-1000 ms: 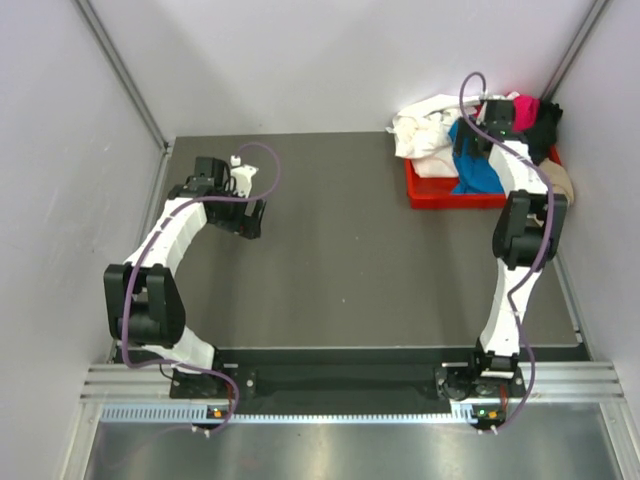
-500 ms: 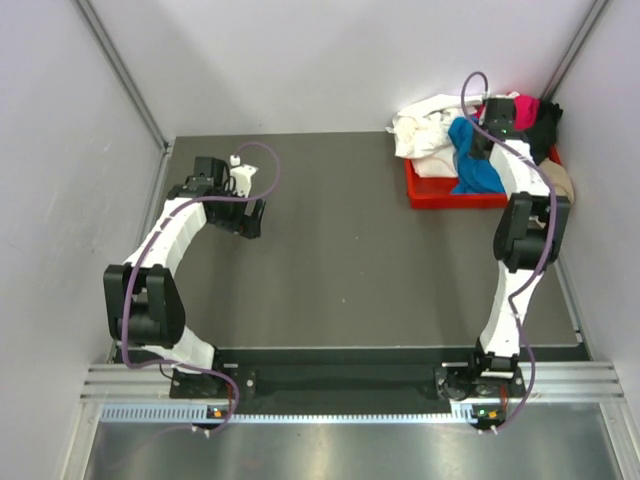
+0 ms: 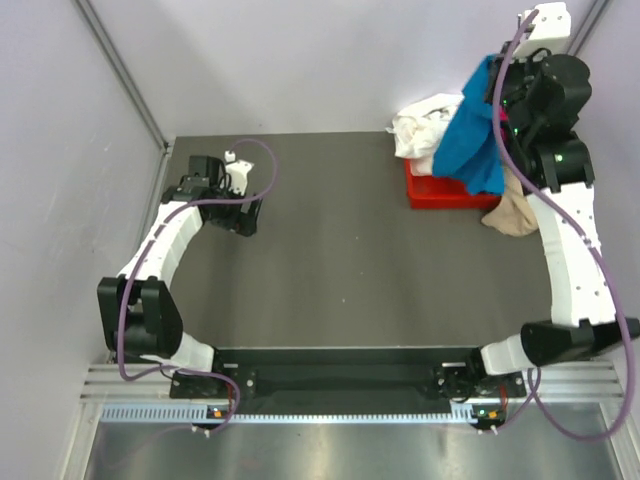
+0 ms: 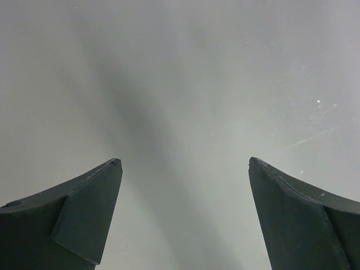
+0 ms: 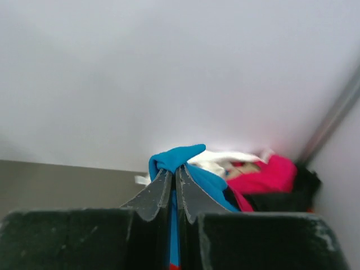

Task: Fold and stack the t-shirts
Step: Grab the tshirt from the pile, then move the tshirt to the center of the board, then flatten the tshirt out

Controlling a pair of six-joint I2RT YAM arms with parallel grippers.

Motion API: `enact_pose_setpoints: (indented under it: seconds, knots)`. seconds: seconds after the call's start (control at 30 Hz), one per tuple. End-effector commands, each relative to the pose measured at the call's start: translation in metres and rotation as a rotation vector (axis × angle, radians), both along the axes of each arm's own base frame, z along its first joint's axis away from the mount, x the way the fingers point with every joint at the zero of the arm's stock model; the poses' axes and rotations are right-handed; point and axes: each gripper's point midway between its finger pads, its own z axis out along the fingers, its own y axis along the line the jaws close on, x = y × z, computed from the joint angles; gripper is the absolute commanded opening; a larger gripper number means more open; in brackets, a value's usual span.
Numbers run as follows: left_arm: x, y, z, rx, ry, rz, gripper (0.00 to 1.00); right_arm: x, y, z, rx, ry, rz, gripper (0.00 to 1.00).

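We're barely started imo: right gripper (image 5: 173, 171) is clamped on the short-sleeved bright blue cloth t-shirt (image 3: 470, 140), dangling upper right over the red plastic tray (image 3: 440, 195). Our left gripper (image 4: 185, 163) gapes empty. Nothing folded/stacked yet.

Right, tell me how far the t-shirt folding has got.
Done: nothing; no shirt is folded or stacked. In hand: the right gripper is shut on the blue t-shirt, which hangs above the red tray; the left gripper hangs open. Left: fold it, then the white shirt, tan shirt, magenta shirt and black shirt at the tray.
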Motion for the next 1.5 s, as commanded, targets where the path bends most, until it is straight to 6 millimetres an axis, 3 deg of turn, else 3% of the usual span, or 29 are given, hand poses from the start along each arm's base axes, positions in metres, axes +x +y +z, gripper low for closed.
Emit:
enact_pose_setpoints:
  seconds: [0.0,0.03,0.13,0.17,0.23,0.37,0.4,0.47,0.5,0.53,0.63,0.67,0.7,0.73,0.77,0.83,0.87,0.93,1.03,1.07,1.1,1.13,1.17,1.2,1.27,1.3,1.37,1.4,1.47]
  knots:
    - [0.003,0.014,0.023,0.024,-0.063,0.055,0.99,-0.044,0.070,0.064,0.001,-0.202,0.280,0.00]
    - [0.004,0.020,0.027,0.019,-0.071,0.072,0.99,-0.058,0.096,0.072,0.025,-0.225,0.357,0.00]
    - [0.002,0.028,0.034,0.014,-0.089,0.087,0.99,-0.088,0.139,0.091,0.057,-0.280,0.515,0.00]
    - [0.002,0.028,0.035,0.016,-0.092,0.087,0.99,-0.103,0.167,0.093,0.068,-0.285,0.620,0.00]
    - [0.002,0.041,0.040,0.022,-0.105,0.121,0.99,-0.119,0.191,0.100,0.125,-0.295,0.726,0.00]
    - [0.002,0.054,0.049,0.020,-0.126,0.162,0.99,-0.128,0.230,0.077,0.227,-0.209,0.859,0.00]
    - [0.002,0.059,0.052,0.020,-0.133,0.178,0.99,-0.120,0.241,0.049,0.235,-0.147,0.863,0.00]
    - [0.001,0.064,0.057,0.016,-0.146,0.187,0.99,-0.121,0.263,0.027,0.279,-0.104,0.899,0.00]
    - [0.000,0.067,0.060,0.019,-0.152,0.193,0.99,-0.114,0.278,-0.008,0.281,-0.029,0.907,0.00]
    - [-0.001,0.068,0.063,0.020,-0.158,0.195,0.99,-0.113,0.291,-0.017,0.310,-0.009,0.925,0.00]
    - [-0.003,0.072,0.066,0.027,-0.172,0.198,0.99,-0.116,0.363,-0.092,0.282,0.183,1.012,0.00]
    - [-0.004,0.075,0.065,0.038,-0.171,0.212,0.99,-0.107,0.393,-0.140,0.247,0.290,1.035,0.00]
    - [-0.004,0.078,0.066,0.045,-0.178,0.224,0.99,-0.109,0.412,-0.140,0.240,0.302,1.071,0.00]
    - [-0.005,0.081,0.067,0.052,-0.184,0.232,0.99,-0.111,0.426,-0.163,0.227,0.381,1.084,0.00]
    - [-0.006,0.084,0.067,0.053,-0.186,0.239,0.99,-0.111,0.452,-0.205,0.200,0.475,1.114,0.00]
    - [-0.009,0.094,0.069,0.052,-0.193,0.259,0.99,-0.109,0.473,-0.216,0.192,0.516,1.135,0.00]
    - [-0.010,0.102,0.067,0.052,-0.192,0.270,0.99,-0.102,0.485,-0.228,0.188,0.537,1.132,0.24]
    - [-0.012,0.107,0.064,0.047,-0.182,0.273,0.99,-0.095,0.486,-0.245,0.155,0.583,1.091,0.65]
    - [-0.016,0.102,0.049,0.030,-0.140,0.234,0.99,-0.078,0.463,-0.247,0.087,0.560,0.956,0.81]
    - [-0.018,0.098,0.040,0.027,-0.125,0.194,0.97,-0.077,0.445,-0.220,0.094,0.501,0.898,0.82]
    - [-0.019,0.095,0.033,0.022,-0.118,0.167,0.95,-0.080,0.429,-0.243,0.063,0.539,0.853,0.83]
    - [-0.018,0.090,0.027,0.007,-0.116,0.137,0.94,-0.082,0.418,-0.237,0.064,0.512,0.830,0.83]
    - [-0.017,0.090,0.016,0.015,-0.116,0.111,0.92,-0.087,0.395,-0.212,0.082,0.459,0.779,0.83]
    - [-0.015,0.091,0.010,0.023,-0.121,0.104,0.88,-0.096,0.380,-0.244,0.052,0.516,0.748,0.82]
    - [-0.007,0.098,-0.009,0.058,-0.122,0.108,0.83,-0.113,0.354,-0.240,0.064,0.515,0.708,0.76]
    - [-0.005,0.102,-0.015,0.072,-0.110,0.113,0.82,-0.125,0.342,-0.275,0.036,0.577,0.688,0.74]
    - [0.002,0.110,-0.037,0.096,-0.049,0.134,0.82,-0.146,0.333,-0.287,0.066,0.607,0.672,0.63]
    - [0.003,0.111,-0.045,0.094,-0.016,0.141,0.83,-0.158,0.327,-0.313,0.051,0.649,0.659,0.59]
    - [0.007,0.111,-0.066,0.073,0.064,0.174,0.86,-0.180,0.333,-0.331,0.047,0.680,0.654,0.54]
